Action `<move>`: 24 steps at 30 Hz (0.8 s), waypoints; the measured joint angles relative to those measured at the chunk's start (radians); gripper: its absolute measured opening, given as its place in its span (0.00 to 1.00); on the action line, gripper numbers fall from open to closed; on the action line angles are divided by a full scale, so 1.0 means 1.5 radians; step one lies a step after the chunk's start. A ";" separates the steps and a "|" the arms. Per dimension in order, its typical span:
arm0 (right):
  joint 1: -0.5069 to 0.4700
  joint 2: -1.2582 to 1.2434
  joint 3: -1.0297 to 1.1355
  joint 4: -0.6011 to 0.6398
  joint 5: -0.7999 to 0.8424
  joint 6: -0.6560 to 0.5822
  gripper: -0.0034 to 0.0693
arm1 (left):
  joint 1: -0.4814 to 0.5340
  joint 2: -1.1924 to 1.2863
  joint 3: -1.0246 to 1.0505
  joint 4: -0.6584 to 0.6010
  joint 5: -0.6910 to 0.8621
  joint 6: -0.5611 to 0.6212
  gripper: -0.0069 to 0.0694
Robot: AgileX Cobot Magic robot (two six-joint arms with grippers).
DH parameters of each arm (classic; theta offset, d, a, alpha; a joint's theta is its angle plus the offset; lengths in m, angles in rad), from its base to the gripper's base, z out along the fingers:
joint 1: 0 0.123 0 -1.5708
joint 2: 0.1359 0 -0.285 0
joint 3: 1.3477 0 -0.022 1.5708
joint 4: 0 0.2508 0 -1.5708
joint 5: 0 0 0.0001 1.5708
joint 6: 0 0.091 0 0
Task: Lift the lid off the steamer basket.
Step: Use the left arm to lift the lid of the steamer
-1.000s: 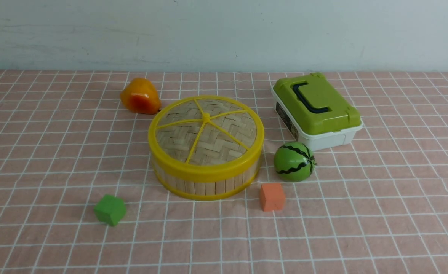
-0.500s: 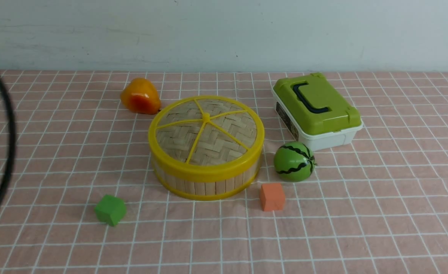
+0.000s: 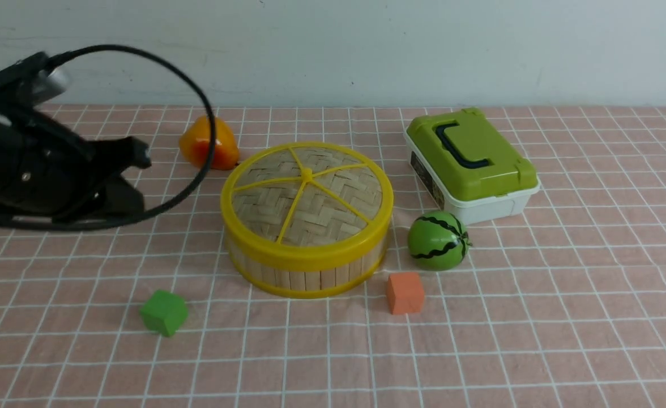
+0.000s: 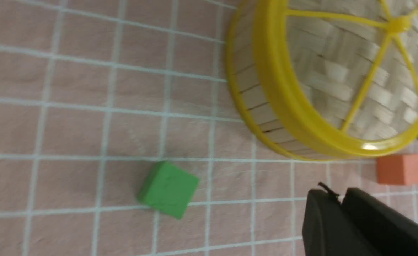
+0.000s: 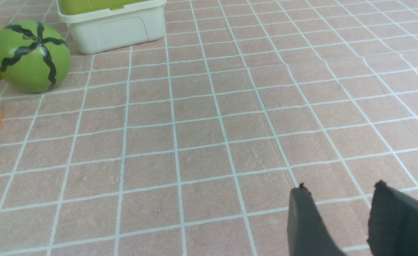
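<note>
The lid (image 3: 307,192), a woven bamboo disc with yellow rim, spokes and centre knob, sits shut on the steamer basket (image 3: 304,276) in the middle of the checked cloth. Both also show in the left wrist view, the lid (image 4: 340,81) on the basket (image 4: 255,103). My left gripper (image 3: 140,177) is left of the basket, apart from it and above the cloth. In the left wrist view it (image 4: 338,193) has its jaws together and holds nothing. My right gripper (image 5: 340,188) is open and empty over bare cloth, and is out of the front view.
A green cube (image 3: 163,312) lies front left of the basket and an orange cube (image 3: 404,292) front right. A toy watermelon (image 3: 437,240) and a white box with green lid (image 3: 471,161) stand to the right. An orange fruit (image 3: 208,143) lies behind, crossed by the left arm's cable loop (image 3: 197,96).
The left arm has come into the front view from the left and moved right toward the basket, its cable loop swinging in with it. The objects have not moved.
</note>
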 joint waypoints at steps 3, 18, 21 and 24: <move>0.000 0.000 0.000 0.000 0.000 0.000 0.38 | -0.001 0.070 -0.096 -0.064 0.080 0.069 0.18; 0.000 0.000 0.000 0.000 0.000 0.000 0.38 | -0.226 0.385 -0.598 0.263 0.294 -0.051 0.26; 0.000 0.000 0.000 0.000 0.000 0.000 0.38 | -0.253 0.444 -0.670 0.312 0.314 -0.057 0.39; 0.000 0.000 0.000 0.000 0.000 0.000 0.38 | -0.266 0.490 -0.720 0.324 0.312 -0.047 0.58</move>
